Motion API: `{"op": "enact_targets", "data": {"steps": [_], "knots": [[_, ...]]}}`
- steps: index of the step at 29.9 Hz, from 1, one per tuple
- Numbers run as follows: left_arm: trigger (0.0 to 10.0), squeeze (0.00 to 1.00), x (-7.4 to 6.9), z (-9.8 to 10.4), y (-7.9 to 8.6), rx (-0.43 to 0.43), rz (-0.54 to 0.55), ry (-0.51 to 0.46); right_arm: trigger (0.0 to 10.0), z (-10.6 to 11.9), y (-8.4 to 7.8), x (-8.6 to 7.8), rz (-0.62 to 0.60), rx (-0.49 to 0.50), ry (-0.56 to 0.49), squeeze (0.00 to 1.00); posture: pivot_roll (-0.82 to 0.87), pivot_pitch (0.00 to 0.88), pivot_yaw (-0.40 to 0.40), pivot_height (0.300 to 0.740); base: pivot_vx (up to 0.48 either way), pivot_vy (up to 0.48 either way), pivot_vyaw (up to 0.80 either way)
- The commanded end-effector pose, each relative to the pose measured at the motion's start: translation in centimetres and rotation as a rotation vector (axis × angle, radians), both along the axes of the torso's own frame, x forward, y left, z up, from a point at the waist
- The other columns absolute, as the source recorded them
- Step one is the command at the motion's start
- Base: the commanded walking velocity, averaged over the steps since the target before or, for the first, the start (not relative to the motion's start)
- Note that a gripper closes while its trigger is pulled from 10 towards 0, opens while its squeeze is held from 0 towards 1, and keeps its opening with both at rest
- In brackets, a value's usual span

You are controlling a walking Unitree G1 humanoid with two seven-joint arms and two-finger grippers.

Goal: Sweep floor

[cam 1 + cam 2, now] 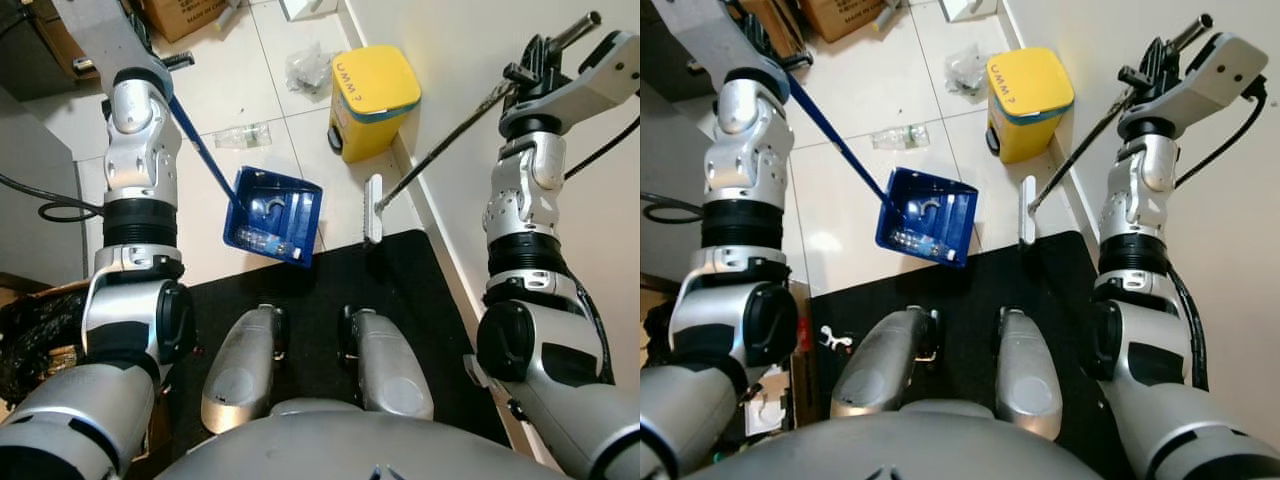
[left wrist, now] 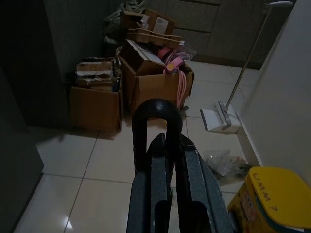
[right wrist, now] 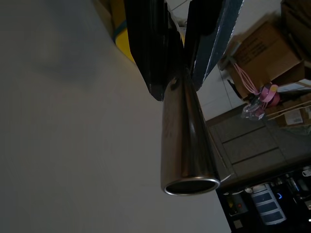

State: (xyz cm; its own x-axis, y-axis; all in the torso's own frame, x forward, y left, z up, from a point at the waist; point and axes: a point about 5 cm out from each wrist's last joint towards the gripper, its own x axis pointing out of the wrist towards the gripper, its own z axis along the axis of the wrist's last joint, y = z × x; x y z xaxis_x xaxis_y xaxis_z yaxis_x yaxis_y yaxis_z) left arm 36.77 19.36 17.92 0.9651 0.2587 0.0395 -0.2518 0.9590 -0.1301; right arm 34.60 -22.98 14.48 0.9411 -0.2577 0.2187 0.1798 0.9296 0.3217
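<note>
Litter, a clear plastic bottle point(image 1: 243, 135) and crumpled wrapper point(image 1: 305, 68), flanks the yellow lidded bin point(image 1: 374, 100); left pincer point(image 2: 167, 194) pinches the blue dustpan point(image 1: 275, 215), right pincer point(image 3: 180, 53) the metal-handled broom point(image 1: 374, 208).

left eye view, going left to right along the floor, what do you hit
left arm → blue dustpan → broom head → right arm

Open tile left of yellow bin point(image 1: 373, 98); obstacles: blue dustpan point(image 1: 275, 215) below-left of bin, clear bottle point(image 1: 243, 135) left, wall right.
</note>
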Motion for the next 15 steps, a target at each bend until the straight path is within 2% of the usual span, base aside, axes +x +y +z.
{"op": "enact_targets", "data": {"steps": [1, 15], "knots": [[10.0, 0.00, -0.12, 0.57, -0.27, -0.008, -0.014, -0.029, 10.0, 0.73, -0.45, 0.03, -0.013, -0.009, -0.040, 0.00, 0.11, 0.000, -0.007, 0.740, -0.394, 0.000, 0.00], [10.0, 0.00, -0.14, 0.63, -0.30, -0.010, -0.013, -0.029, 10.0, 0.48, -0.42, 0.05, -0.010, -0.010, -0.031, 0.00, 0.10, 0.000, -0.008, 0.740, -0.425, 0.000, 0.00]]}}
